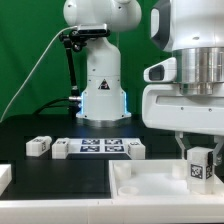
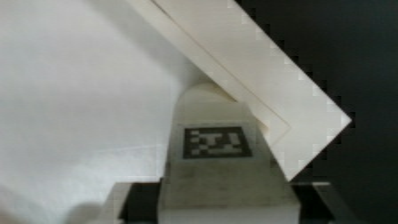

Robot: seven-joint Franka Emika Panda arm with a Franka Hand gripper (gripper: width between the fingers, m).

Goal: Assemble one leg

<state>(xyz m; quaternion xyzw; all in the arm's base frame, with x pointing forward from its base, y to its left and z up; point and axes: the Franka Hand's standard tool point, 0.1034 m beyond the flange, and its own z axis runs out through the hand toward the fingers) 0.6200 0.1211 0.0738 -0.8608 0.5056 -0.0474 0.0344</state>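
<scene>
You have the leg (image 1: 201, 166) pinched upright in the gripper (image 1: 200, 152), jaws pressed onto its two side faces, tag face outward. It hangs over the large white rimmed panel (image 1: 150, 190), near the corner at the exterior view's right. In the wrist view the leg (image 2: 221, 150) points toward the inside angle of the panel's raised rim (image 2: 285, 95); whether its far end already touches the panel floor, you cannot tell.

Risks, as judgement:
- Leg end catches on the rim instead of dropping into the corner seat. Cause: small lateral offset, since the leg sits very close to the rim wall.
- Leg tilts in the grip under downward push. Cause: smooth plastic, narrow pad contact.
- Panel slides on the table if you press off-centre; nothing visible clamps it.

Surface and room: black table (image 1: 60, 180), matte, uncluttered near the panel. The marker board (image 1: 100, 147) lies flat behind the panel, with a loose white tagged part just beside each end, one at the exterior view's left (image 1: 38, 146) and one at its right (image 1: 135, 149), both well apart from the gripper. Your own base (image 1: 100, 85) stands at the back before a green backdrop (image 1: 25, 50).
</scene>
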